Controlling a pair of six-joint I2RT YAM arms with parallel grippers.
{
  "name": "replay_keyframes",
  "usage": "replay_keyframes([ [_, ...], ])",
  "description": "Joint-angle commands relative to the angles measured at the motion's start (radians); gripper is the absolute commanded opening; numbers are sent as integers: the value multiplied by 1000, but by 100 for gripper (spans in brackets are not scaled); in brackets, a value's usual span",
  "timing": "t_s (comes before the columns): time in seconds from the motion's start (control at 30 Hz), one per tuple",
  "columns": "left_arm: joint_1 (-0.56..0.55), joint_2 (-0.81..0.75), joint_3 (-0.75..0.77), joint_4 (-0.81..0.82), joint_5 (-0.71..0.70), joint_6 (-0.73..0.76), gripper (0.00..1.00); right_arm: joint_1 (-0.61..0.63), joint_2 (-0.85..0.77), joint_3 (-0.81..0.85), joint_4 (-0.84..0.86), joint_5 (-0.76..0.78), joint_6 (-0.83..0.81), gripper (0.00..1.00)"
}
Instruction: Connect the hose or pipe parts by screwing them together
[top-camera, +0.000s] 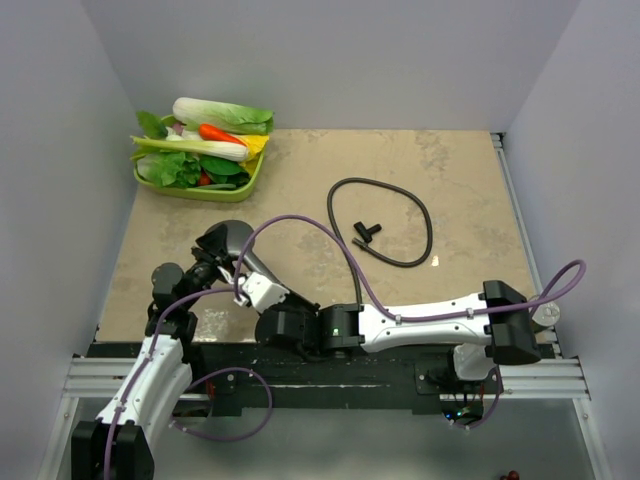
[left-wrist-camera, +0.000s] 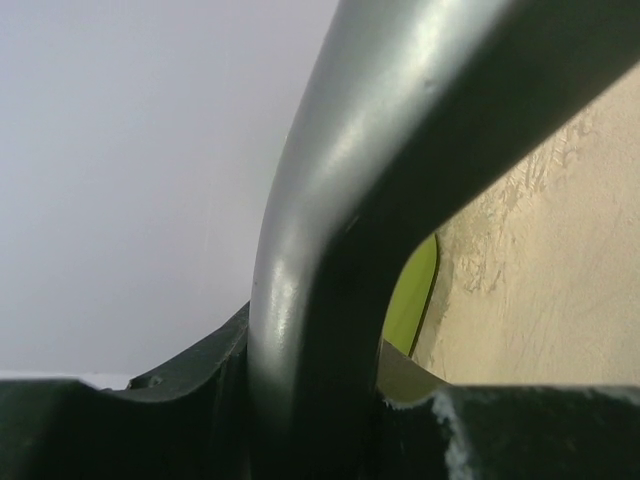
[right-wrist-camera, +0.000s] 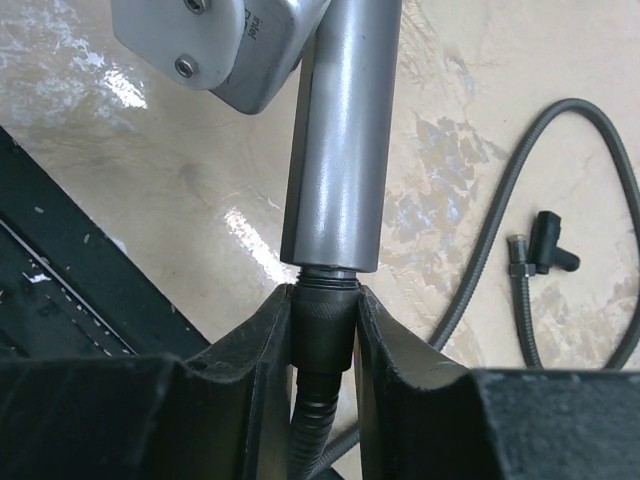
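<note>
Nearest the bases, we see the right gripper (right-wrist-camera: 325, 312) with its jaws drawn in to a narrow gap and pressed against both sides of the knurled hose nut (right-wrist-camera: 325, 322). The nut sits right under the end of the handle (right-wrist-camera: 340, 150) of the shower head (top-camera: 228, 240). We take that grip to be there so the wrist can spin the nut onto the handle's thread. The nut touches the handle's end, but we cannot tell how far it is threaded on. The left gripper (left-wrist-camera: 310, 410) holds the same handle higher up, near its bend. Its jaws are part closed with the dark grey tube wedged between the fingers (left-wrist-camera: 520, 430). We judge that this keeps the head from turning along with the nut and holds the handle in line with the hose. Below the nut, the hose (top-camera: 425, 215) drops out between the right fingers, then runs out across the table (top-camera: 450, 170) in a slack loop. That slack should let it twist without dragging. Its free end (right-wrist-camera: 517, 257) lies loose beside a small black T-shaped fitting (top-camera: 367, 232), which neither arm touches. Farthest off, in the back left corner, a green tray (top-camera: 248, 185) of vegetables stands well apart from the work and seems to play no part in it.
</note>
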Motion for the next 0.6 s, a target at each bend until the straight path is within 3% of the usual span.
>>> replay_keyframes([
  [0.0,-5,-8,47,100,40,-19,0,-4,-70,-58,153,-126,47,8],
  [0.2,-5,-2,53,105,43,-29,0,-69,-193,-153,260,-374,98,0],
  [0.57,-5,-17,66,97,46,-25,0,-263,-254,-238,392,-847,213,0],
])
